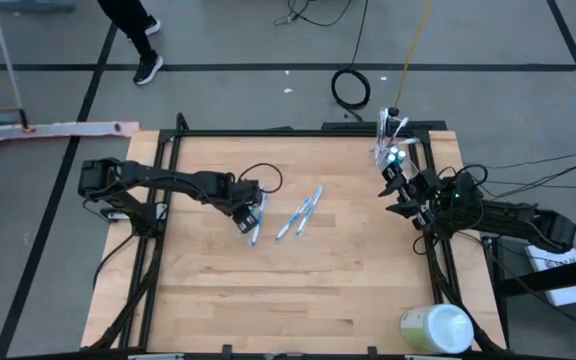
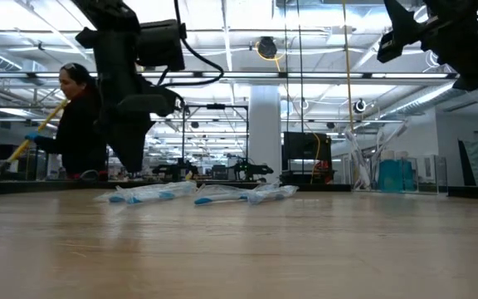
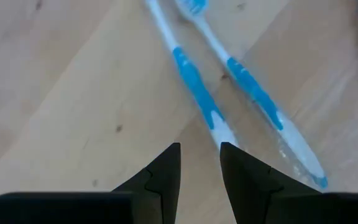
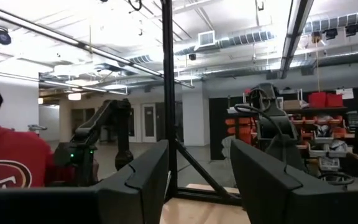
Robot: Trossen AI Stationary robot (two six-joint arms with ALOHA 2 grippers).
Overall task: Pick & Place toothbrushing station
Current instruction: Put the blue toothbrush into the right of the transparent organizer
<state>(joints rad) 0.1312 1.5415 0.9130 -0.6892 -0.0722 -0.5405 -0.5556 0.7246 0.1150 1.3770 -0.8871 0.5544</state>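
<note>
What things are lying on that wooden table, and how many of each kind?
Loose toothbrushes: 4, as best I can tell
Clear cup, holding more brushes I can't count: 1
Green-and-white round container: 1
Total: 6

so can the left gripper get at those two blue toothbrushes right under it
Probably yes. The left gripper hovers just above the two blue toothbrushes, fingers slightly apart and empty, with another toothbrush beside them. They lie close together, so it may catch both.
</note>
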